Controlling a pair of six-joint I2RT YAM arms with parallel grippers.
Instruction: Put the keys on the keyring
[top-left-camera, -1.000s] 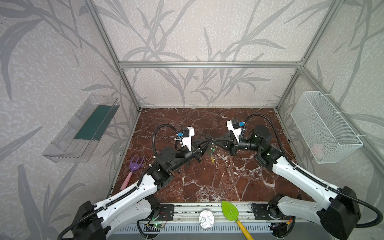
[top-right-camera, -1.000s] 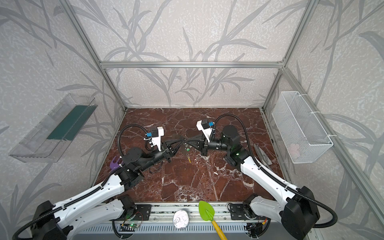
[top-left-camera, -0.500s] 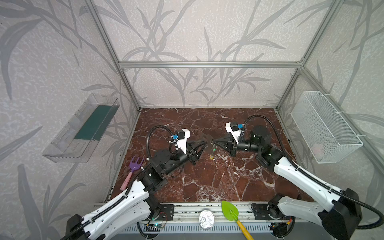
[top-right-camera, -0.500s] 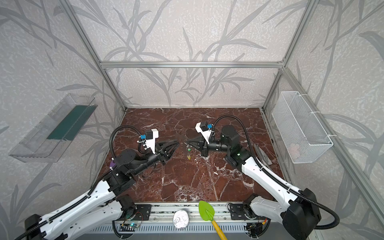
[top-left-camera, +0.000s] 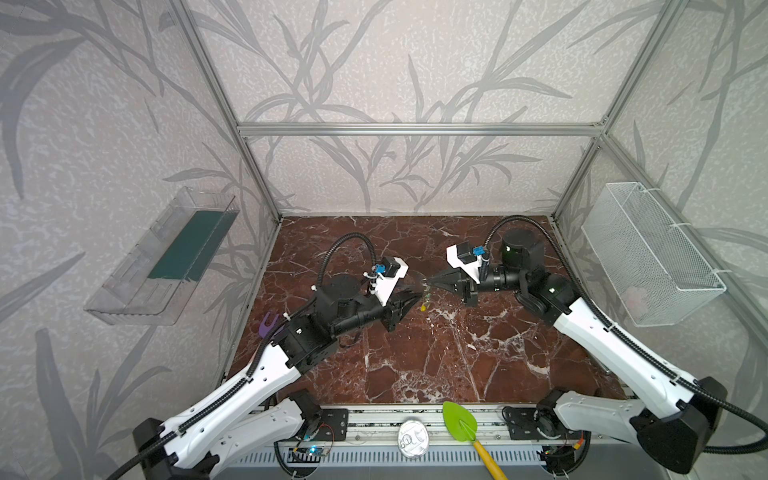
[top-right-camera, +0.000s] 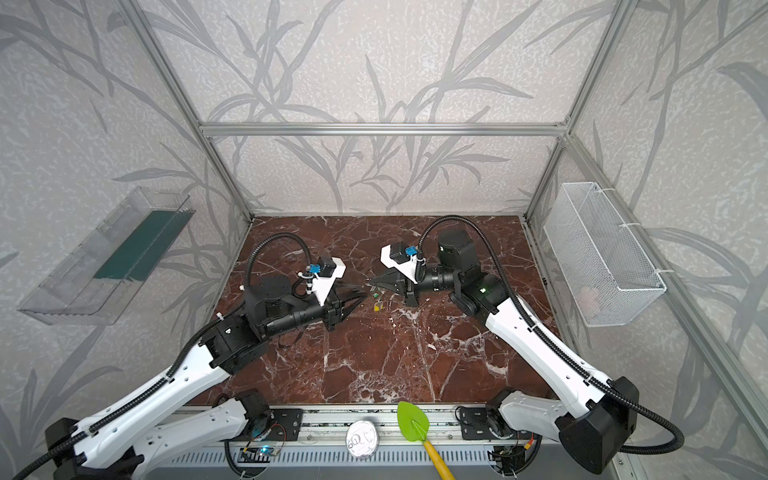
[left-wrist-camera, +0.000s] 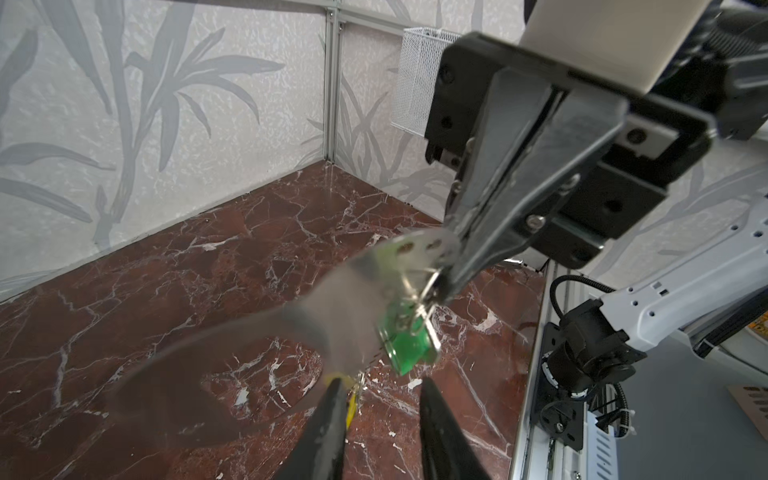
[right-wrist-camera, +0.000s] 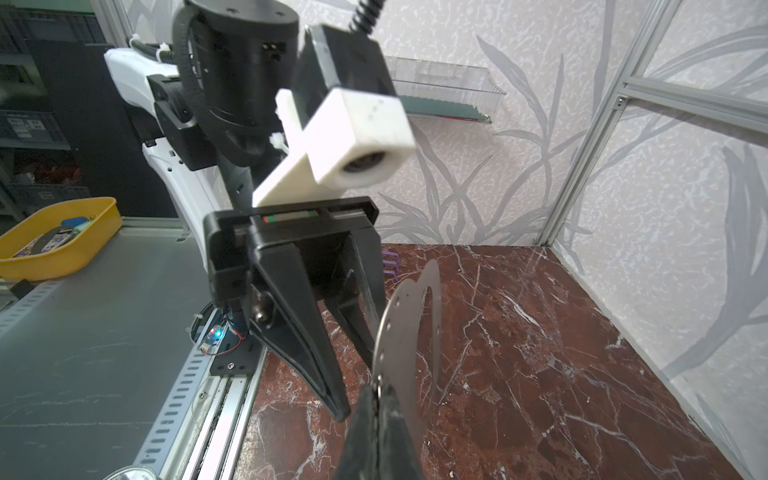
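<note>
- right gripper (right-wrist-camera: 376, 392) has its jaws clamped on the rim of the keyring (right-wrist-camera: 401, 328), holding it in the air over the middle of the counter (top-left-camera: 436, 365)
- green-tag key (left-wrist-camera: 409, 345) hangs off the keyring right by those jaws
- yellow-tag key (top-right-camera: 377, 306) dangles a bit lower
- left gripper (left-wrist-camera: 382, 384) is just beside the keys, jaws apart, nothing in them
</note>
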